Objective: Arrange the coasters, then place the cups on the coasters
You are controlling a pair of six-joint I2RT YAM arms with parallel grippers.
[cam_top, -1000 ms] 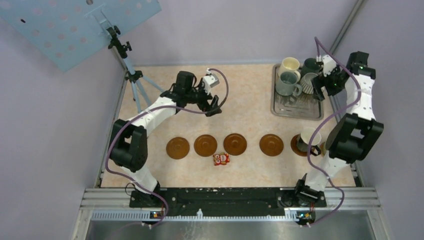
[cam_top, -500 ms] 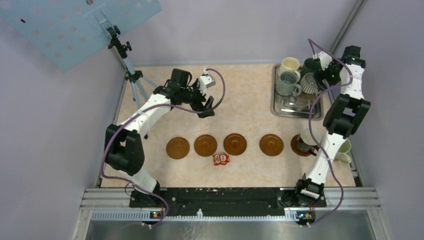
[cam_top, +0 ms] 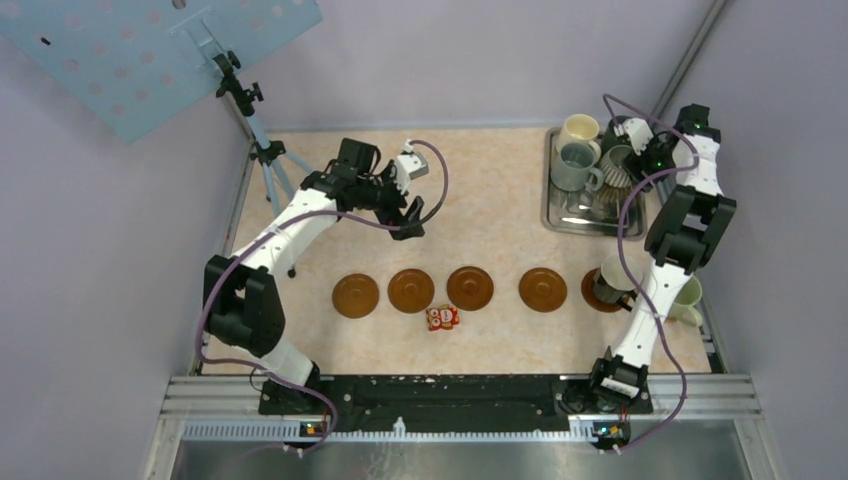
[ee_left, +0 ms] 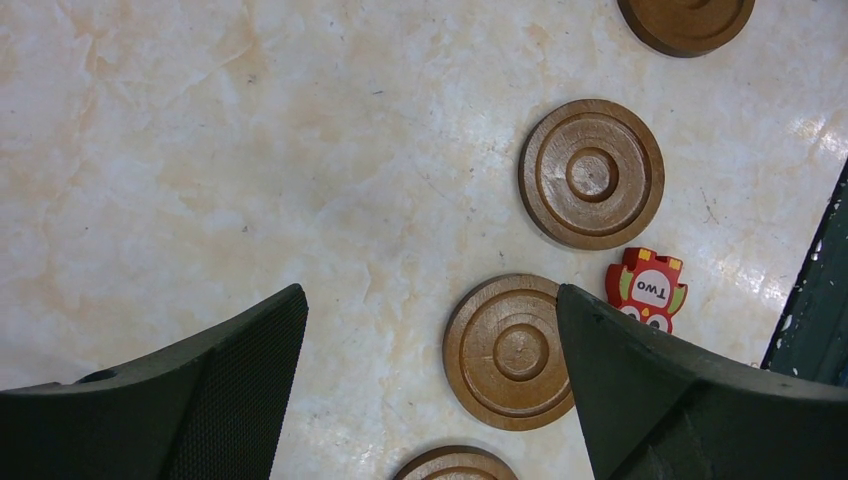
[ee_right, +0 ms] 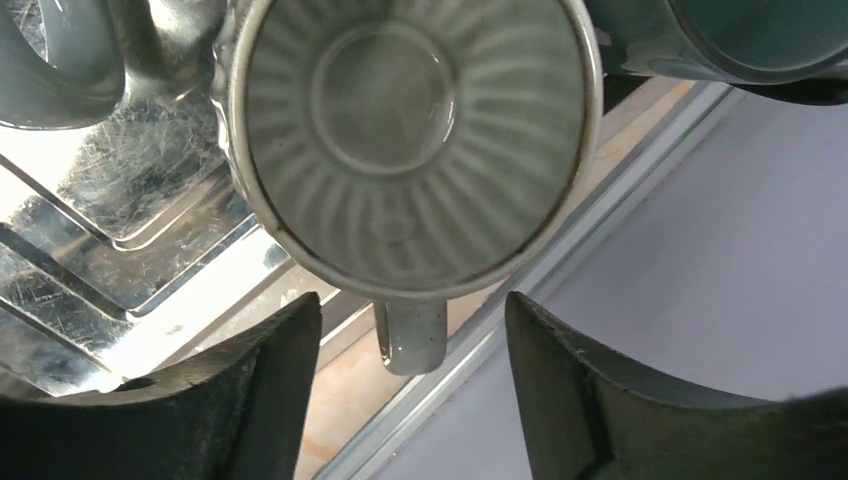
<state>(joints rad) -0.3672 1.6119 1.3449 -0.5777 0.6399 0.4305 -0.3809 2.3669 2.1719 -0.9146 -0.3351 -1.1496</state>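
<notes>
Several brown coasters lie in a row across the table: (cam_top: 355,296), (cam_top: 411,290), (cam_top: 470,287), (cam_top: 543,289). A fifth coaster (cam_top: 590,296) carries a cream cup (cam_top: 614,274). On the metal tray (cam_top: 590,222) stand a cream cup (cam_top: 579,130), a blue-grey cup (cam_top: 573,166), a ribbed grey cup (cam_top: 617,166) and a dark cup (cam_top: 621,128). My right gripper (ee_right: 410,305) hangs over the ribbed cup (ee_right: 410,140); its handle (ee_right: 411,340) sits between the open fingers with a gap on each side. My left gripper (ee_left: 430,300) hovers open and empty behind the coasters (ee_left: 515,352), (ee_left: 591,173).
A red owl-shaped toy block lies just in front of the coaster row, also seen in the left wrist view. A pale green cup (cam_top: 689,300) peeks out behind the right arm. A tripod (cam_top: 262,150) stands at the back left.
The right arm has come down over the tray, and its fingers have narrowed around the ribbed cup's handle. The left arm has drawn slightly left.
</notes>
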